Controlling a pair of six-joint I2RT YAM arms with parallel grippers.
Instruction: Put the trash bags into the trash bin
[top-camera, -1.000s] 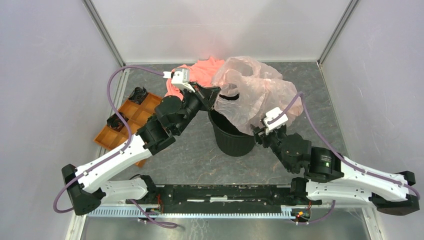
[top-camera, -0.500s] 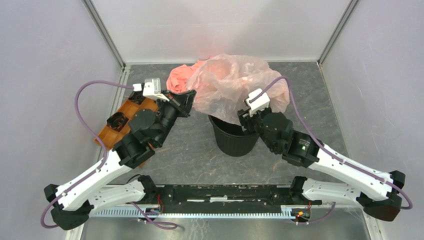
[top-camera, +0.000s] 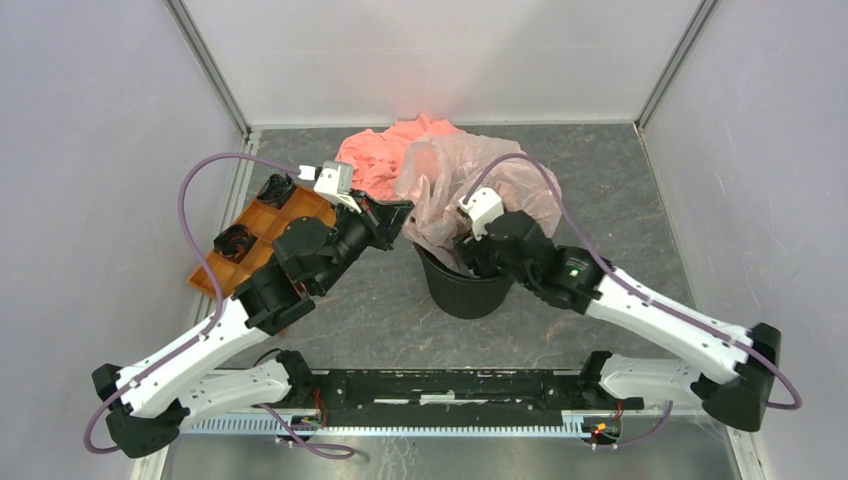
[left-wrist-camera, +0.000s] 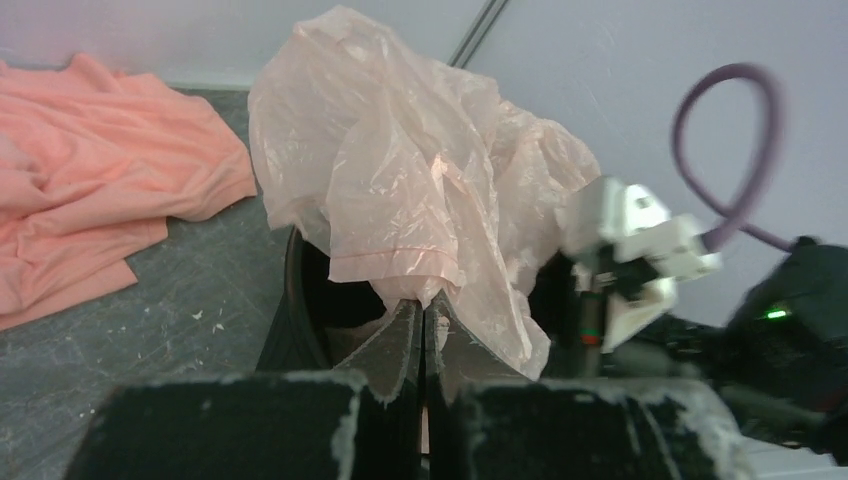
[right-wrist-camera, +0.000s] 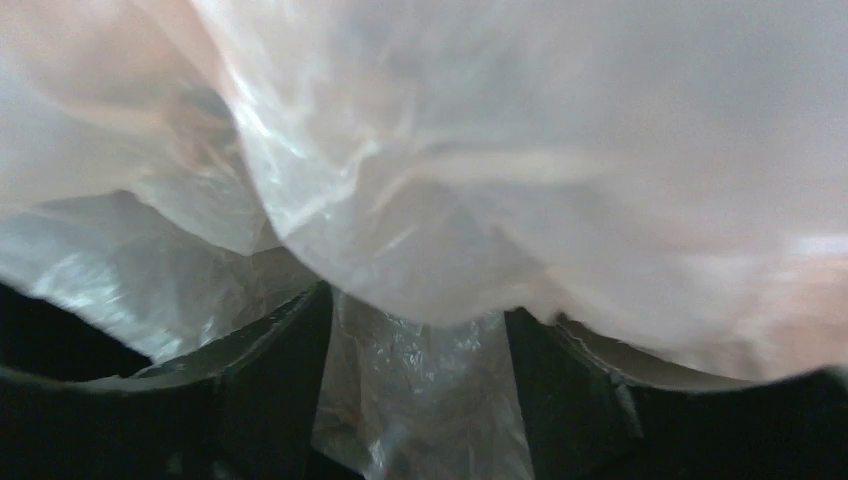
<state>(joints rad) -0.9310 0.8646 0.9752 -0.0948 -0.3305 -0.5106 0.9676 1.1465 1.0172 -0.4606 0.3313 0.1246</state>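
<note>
White arms (top-camera: 660, 315) with black joints (top-camera: 300, 245), purple cables (top-camera: 184, 210), and seemingly a green light (top-camera: 573, 268).

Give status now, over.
Left gripper shut on trash bag. Right gripper open, film between its fingers. Bag heaped over trash bin, mostly outside. Orange cloth behind bin.

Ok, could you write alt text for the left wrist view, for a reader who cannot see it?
The left gripper, fingers shut, pinches a crumpled pale pink trash bag above the black trash bin. A salmon-orange cloth lies on the grey table at left; the right arm is at right.
</note>
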